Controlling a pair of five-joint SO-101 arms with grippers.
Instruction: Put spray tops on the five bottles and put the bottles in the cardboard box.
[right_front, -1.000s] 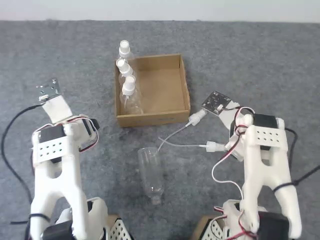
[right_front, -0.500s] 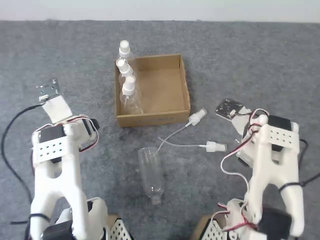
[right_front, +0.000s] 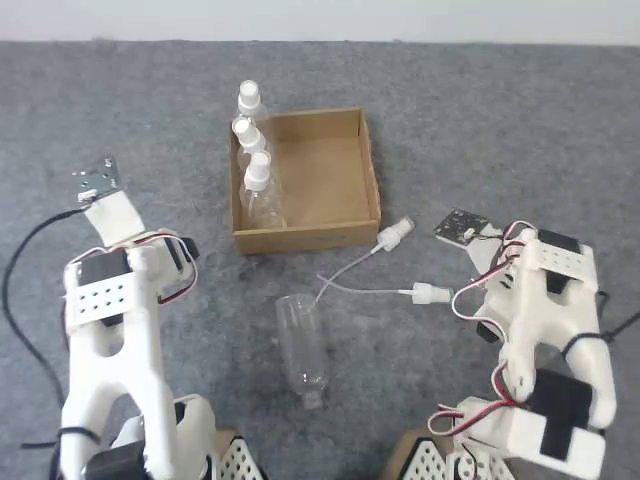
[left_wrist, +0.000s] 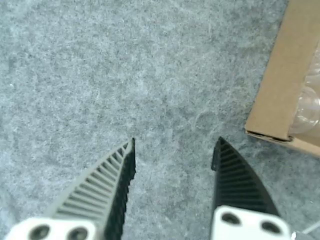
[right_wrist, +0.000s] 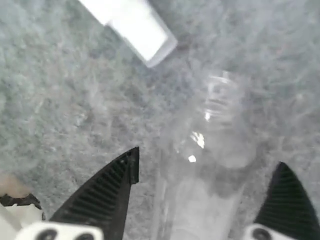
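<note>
The surface (right_front: 520, 110) is grey, felt-like carpet covering nearly all of the high view. A strip of pale wall (right_front: 400, 18) shows along the top edge behind it.

The box (right_front: 300, 240) sits at upper centre, open side up. Three capped bottles (right_front: 260, 180) stand in a row along its left wall. The rearmost is at the back-left corner, and I cannot tell whether it is inside or just outside.

Just below the box, mid-frame, an open bottle (right_front: 302, 345) lies on its side with its neck toward the lower edge. A top (right_front: 397, 233) lies near the box's lower-right corner. A second top (right_front: 432, 293) lies just left of the right arm (right_front: 545, 300). Each trails a thin tube toward the centre.

The left arm (right_front: 110, 300) is at lower left. The left tool (left_wrist: 176, 145) is spread wide above bare carpet, with a corner of the box near one finger.

The right tool (right_wrist: 209, 159) is also spread wide. Its fingers sit either side of a clear bottle (right_wrist: 215, 125) with a bare threaded neck, lying on the carpet; no contact can be made out. A white top (right_wrist: 132, 22) lies just past that neck.
</note>
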